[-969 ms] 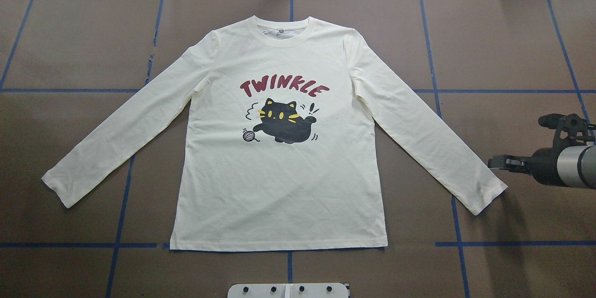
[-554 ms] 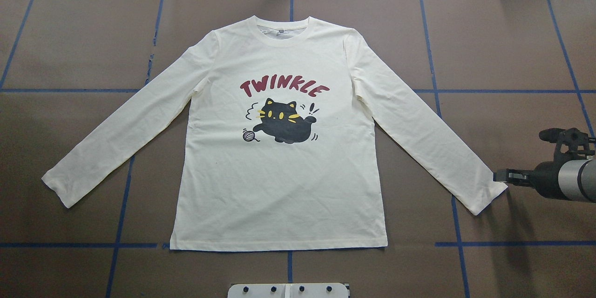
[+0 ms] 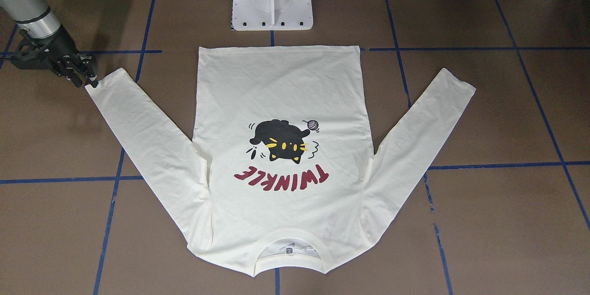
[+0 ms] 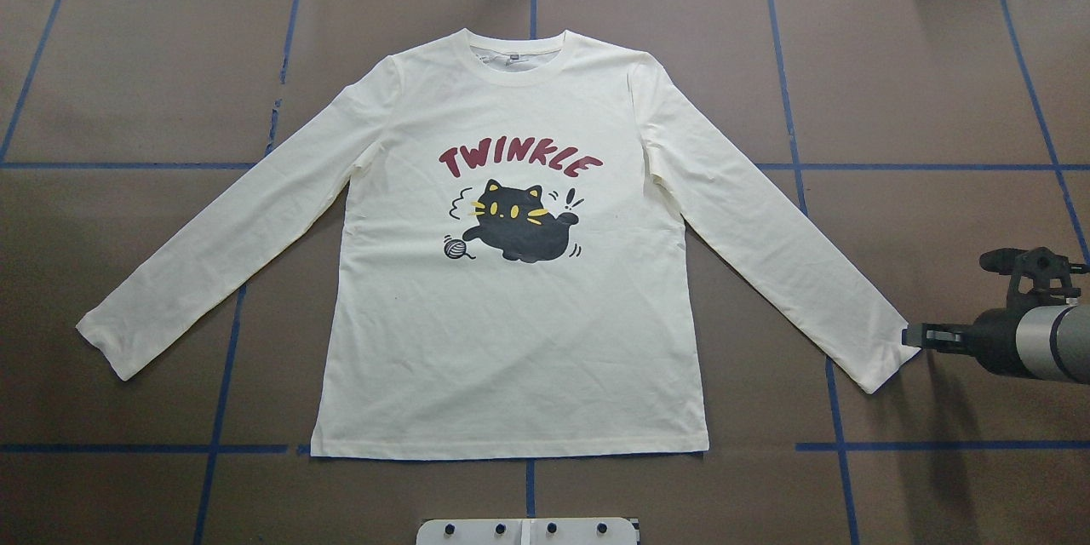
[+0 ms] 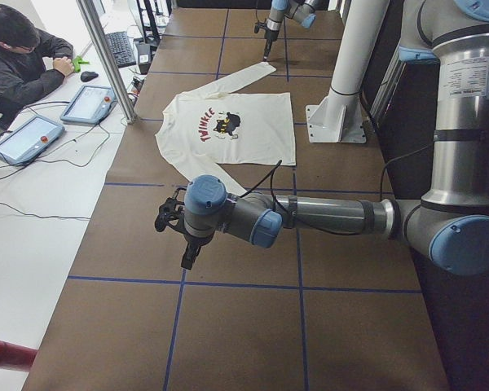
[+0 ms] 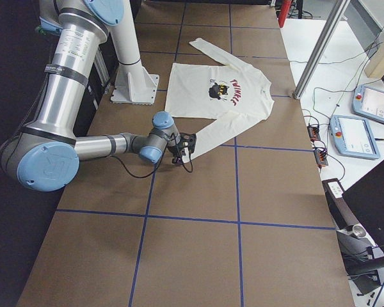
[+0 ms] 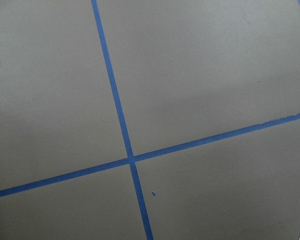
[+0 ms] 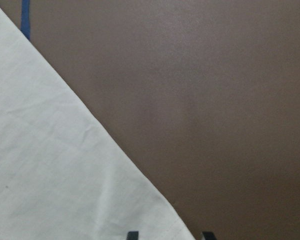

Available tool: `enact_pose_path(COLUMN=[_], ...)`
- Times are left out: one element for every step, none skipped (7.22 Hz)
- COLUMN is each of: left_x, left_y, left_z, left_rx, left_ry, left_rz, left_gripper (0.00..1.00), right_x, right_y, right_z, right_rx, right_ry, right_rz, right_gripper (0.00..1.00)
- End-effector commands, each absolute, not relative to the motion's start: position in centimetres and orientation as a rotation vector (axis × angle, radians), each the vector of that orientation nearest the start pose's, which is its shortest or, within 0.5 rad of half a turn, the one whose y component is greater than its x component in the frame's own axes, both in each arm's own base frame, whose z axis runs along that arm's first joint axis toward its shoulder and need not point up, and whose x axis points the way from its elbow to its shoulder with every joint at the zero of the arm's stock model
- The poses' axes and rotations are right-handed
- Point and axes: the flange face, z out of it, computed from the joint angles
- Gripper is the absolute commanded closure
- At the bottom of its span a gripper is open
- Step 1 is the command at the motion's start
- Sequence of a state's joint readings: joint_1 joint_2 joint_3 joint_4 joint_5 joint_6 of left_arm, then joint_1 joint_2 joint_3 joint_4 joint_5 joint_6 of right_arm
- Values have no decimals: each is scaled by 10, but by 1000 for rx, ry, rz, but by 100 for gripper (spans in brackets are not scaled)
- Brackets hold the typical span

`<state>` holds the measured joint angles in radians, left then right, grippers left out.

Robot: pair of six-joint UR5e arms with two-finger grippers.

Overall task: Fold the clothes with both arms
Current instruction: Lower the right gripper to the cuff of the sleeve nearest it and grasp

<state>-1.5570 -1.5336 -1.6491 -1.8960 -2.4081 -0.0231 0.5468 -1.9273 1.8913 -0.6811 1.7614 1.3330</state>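
**Shirt [image 4: 511, 341] flat and print up; right gripper [image 4: 911, 335] open at the cuff**

Right gripper: jaws apart, holding nothing. The wrist view shows two fingertips [image 8: 132, 235] at the bottom edge. One is over cream cloth, the other over bare table, and the cuff corner lies between them. Cannot tell whether the tips touch the cloth. The right arm [image 4: 1030, 341] comes in low and near level from the right edge of the overhead view. Its tool points at the right sleeve cuff [image 4: 886, 358].

Left gripper [image 5: 186, 257]: shows only in the side camera, so cannot tell how far its jaws are parted; holding nothing. It points down over the table [image 4: 937, 60], off the shirt, at the end of the outstretched left arm [image 5: 326, 216]. Its wrist camera sees brown surface and a crossing of blue tape lines [image 7: 131, 159].

The shirt is spread full width in the middle of the table, not yet folded. The hem is toward the white pedestal base [image 3: 272, 0] and the collar is on the far side. Both sleeves angle out and back toward the robot. The black cat print [image 4: 519, 226] sits on the chest under the red "TWINKLE" [image 4: 519, 160].

An operator [image 5: 20, 57] sits at a side desk past the collar end, with two tablets [image 5: 88, 102] in front.
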Motion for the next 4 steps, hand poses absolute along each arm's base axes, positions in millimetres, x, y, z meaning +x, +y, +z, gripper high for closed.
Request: enact_pose_path(left_x=[-52, -52, -53, -53], left_y=[-493, -493, -493, -493], left_z=[597, 597, 598, 598], left_rx=[329, 330, 330, 328], left_ry=[834, 834, 833, 833], left_rz=[145, 145, 145, 144], left_gripper=[0, 0, 0, 0], right_x=[-271, -272, -273, -273], right_y=[-295, -295, -293, -293], right_z=[565, 567, 572, 573], right_rx=[164, 162, 157, 156], right_ry=[-853, -849, -841, -839], right_rz=[202, 201, 198, 198], right_gripper=[50, 51, 51, 51])
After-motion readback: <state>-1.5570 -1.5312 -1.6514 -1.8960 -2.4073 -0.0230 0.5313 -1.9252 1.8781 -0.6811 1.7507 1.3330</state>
